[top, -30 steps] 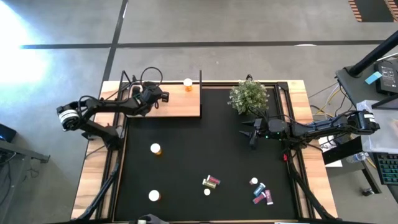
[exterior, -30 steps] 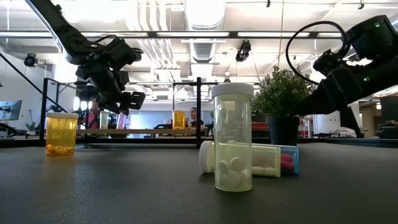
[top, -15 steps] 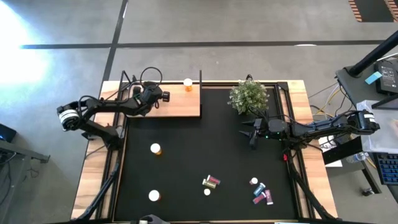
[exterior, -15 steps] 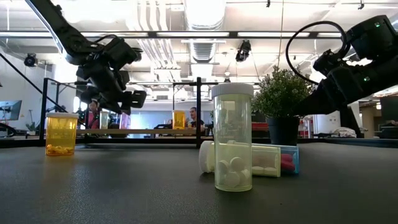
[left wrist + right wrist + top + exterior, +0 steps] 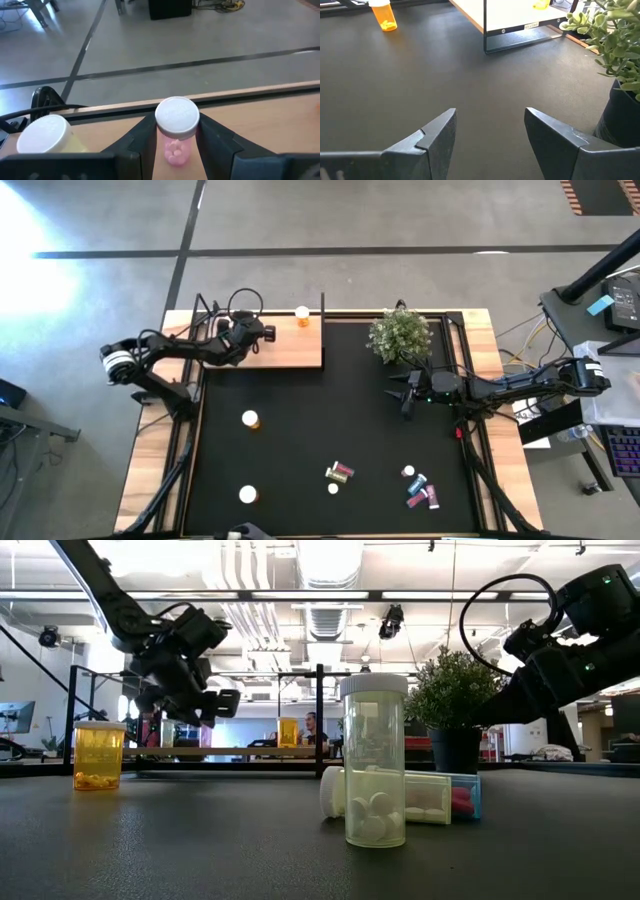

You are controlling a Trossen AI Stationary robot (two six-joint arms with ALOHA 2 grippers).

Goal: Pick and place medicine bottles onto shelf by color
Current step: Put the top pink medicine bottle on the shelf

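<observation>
A pink medicine bottle (image 5: 176, 150) with a white cap sits in my shut left gripper (image 5: 176, 125) over the light-wood shelf (image 5: 290, 352) at the table's far left. Close beside that gripper is a yellowish white-capped bottle (image 5: 47, 137). An orange bottle (image 5: 302, 315) stands on the shelf's far right corner. Two more orange bottles (image 5: 250, 419) (image 5: 247, 494) stand on the black mat. My right gripper (image 5: 490, 130) hangs open over the mat near the plant, nothing between its fingers. My left gripper pinches the pink bottle's upper body (image 5: 167, 144), just under the white cap, between its two fingers. The fingers come from the table's left, slanting a little downward. The bottle stands upright in the hold. Whether its bottom touches the shelf board I cannot tell.
A small green plant (image 5: 400, 335) in a dark pot stands at the mat's far right. Several bottles (image 5: 420, 486) lie and stand at the mat's near right, three more (image 5: 339, 473) near its middle front. Thin black posts (image 5: 322, 310) rise at the shelf's edges.
</observation>
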